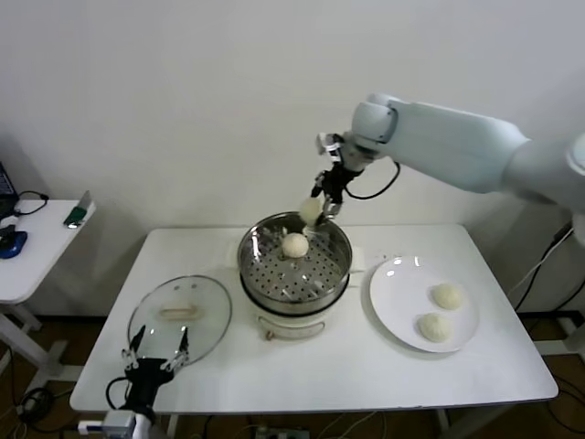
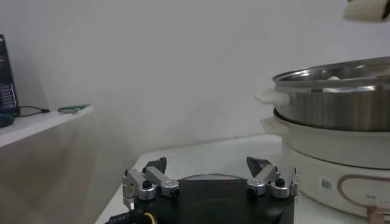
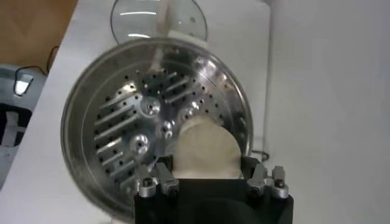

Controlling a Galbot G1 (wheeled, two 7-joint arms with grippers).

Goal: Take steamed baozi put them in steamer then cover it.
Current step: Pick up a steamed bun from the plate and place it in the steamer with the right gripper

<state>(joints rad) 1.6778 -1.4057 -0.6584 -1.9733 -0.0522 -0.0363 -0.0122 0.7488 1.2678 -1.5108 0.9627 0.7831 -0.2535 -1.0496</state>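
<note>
Left end effector (image 1: pixel 157 358) sits parked at the near-left table edge, fingers spread wide and holding nothing, just in front of the glass lid (image 1: pixel 179 320) lying flat on the table (image 1: pixel 366 375).

Right end effector (image 1: pixel 315 212) hangs over the steamer's far rim, clamped on one baozi (image 1: pixel 310 209); wrist view shows that bun (image 3: pixel 204 152) filling the gap between its fingers. One bun (image 1: pixel 294 244) already sits on the perforated tray at the back. Two more, (image 1: pixel 448 295) and (image 1: pixel 433 326), wait on the white plate (image 1: pixel 388 311) right of the steamer (image 1: pixel 294 265).

Step in hand, as I read it: place bun two.
- Held bun is close above the seated one. Shift toward open tray, front or side, before descending.
- Lower until it nearly rests on the tray, then release; a drop from this height could roll it.
- Clear the rim on retreat.
- Leave room for the remaining two.
</note>
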